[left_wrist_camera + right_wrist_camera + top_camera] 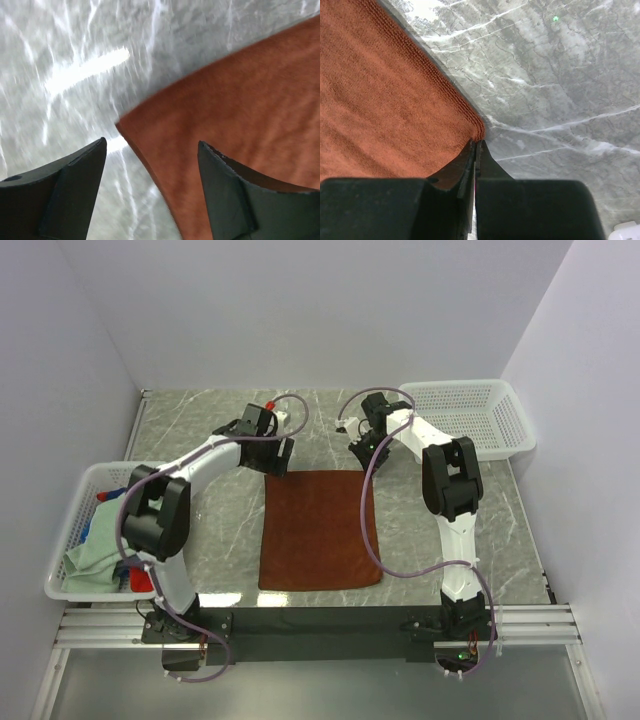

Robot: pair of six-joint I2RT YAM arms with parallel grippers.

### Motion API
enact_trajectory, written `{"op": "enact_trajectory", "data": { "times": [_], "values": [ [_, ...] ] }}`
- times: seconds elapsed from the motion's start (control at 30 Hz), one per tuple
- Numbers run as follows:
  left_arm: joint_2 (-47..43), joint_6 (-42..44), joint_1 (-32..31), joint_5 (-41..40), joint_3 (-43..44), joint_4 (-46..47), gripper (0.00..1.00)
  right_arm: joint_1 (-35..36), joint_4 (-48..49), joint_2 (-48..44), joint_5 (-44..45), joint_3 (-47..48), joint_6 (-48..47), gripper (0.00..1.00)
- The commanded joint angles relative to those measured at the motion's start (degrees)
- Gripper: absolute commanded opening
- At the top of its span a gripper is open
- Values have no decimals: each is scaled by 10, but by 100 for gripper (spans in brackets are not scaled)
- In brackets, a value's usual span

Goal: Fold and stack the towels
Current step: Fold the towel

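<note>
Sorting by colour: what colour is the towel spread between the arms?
Plain rust-brown; the towel shows best in the top external view.

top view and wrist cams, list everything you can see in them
table: 1, grey marble, under everything
left basket: 1, white mesh, at the table's left edge
right basket: 1, white mesh, far right corner
brown towel: 1, rust-brown, flat in the middle of the table
green towel: 1, pale green, in the left basket
other towels: count unclear, red and blue, in the left basket, partly hidden
left gripper: 1, black, open, straddling the brown towel's far left corner
right gripper: 1, black, shut, at its far right corner
</note>
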Motion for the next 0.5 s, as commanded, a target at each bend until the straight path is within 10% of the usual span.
{"op": "enact_trajectory", "data": {
  "times": [0.0,0.47],
  "values": [
    [27,93,14,50,59,-11,78,3,5,-5,-7,-12,-3,0],
    [126,205,42,135,130,-69,46,3,7,-5,-3,-14,2,0]
  ]
}}
